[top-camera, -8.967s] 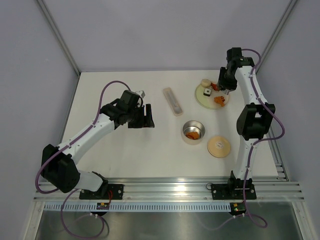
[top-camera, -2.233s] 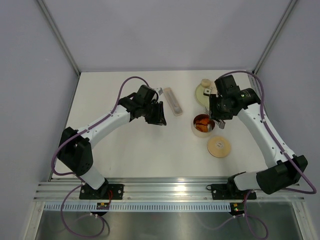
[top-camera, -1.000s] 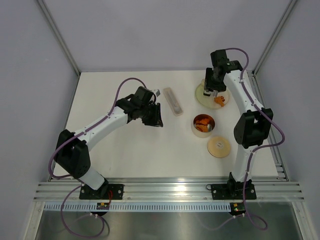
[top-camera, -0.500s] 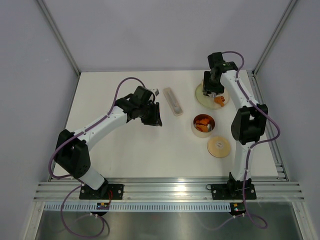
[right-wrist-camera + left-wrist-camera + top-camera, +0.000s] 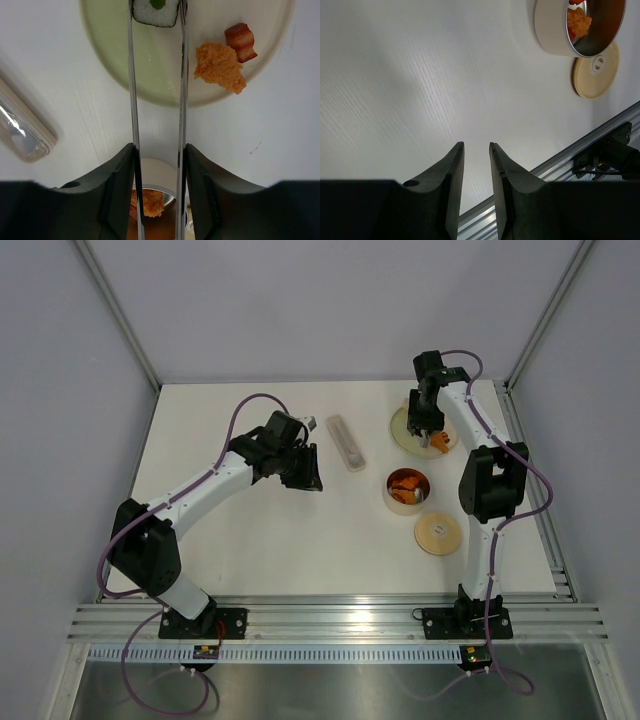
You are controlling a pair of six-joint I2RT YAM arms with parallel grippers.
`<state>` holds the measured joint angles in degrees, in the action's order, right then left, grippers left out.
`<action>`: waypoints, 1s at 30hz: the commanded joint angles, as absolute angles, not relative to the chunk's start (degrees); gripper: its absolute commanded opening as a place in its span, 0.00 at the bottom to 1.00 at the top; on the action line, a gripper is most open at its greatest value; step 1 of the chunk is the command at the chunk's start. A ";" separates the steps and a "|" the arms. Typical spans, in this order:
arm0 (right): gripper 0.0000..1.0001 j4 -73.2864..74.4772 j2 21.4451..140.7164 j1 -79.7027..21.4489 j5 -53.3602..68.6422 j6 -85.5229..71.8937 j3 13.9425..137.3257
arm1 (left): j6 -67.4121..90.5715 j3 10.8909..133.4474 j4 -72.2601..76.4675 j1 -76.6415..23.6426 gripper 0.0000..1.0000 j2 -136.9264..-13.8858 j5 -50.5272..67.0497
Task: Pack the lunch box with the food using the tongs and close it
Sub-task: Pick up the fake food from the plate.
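Observation:
The silver tongs [image 5: 131, 75] run up between the fingers of my right gripper [image 5: 159, 147], which is shut on them. Their tips bracket a white-black roll piece [image 5: 156, 12] on the pale green plate [image 5: 115, 55], touching both of its sides. To its right on the plate lie an orange food piece [image 5: 220, 67] and a red-brown piece [image 5: 240, 40]. The lunch box [image 5: 407, 502] stands uncovered with orange food [image 5: 404, 485] inside; its tan lid [image 5: 438, 533] lies flat beside it. My left gripper [image 5: 476, 145] hovers over bare table, open and holding nothing.
A pale translucent oblong case [image 5: 346, 442] lies left of the plate, between the two arms. The aluminium rail [image 5: 330, 618] runs along the near table edge. Grey walls close in the table on three sides.
My right arm has settled lower over the plate and the tongs have narrowed around the roll piece. The left arm has stayed where it was.

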<state>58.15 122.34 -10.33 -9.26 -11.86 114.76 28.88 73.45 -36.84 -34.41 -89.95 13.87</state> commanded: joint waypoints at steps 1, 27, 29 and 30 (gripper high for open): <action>0.47 56.87 122.08 -9.93 -9.49 -10.99 116.72 | 27.86 73.65 -36.30 -34.01 0.30 -89.47 14.24; 0.31 60.29 82.01 -15.02 -10.72 -18.27 84.91 | 28.65 71.98 -34.63 -34.01 0.30 -88.33 15.38; 0.31 61.69 78.85 -16.78 -10.63 -19.24 83.15 | 28.65 72.16 -34.72 -34.01 0.30 -88.42 15.38; 0.31 62.13 77.97 -17.40 -10.46 -20.03 82.45 | 28.57 72.42 -34.80 -34.01 0.30 -88.50 15.29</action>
<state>60.82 81.54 -15.53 -9.85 -16.99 83.99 28.80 71.85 -36.34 -34.26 -89.95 14.31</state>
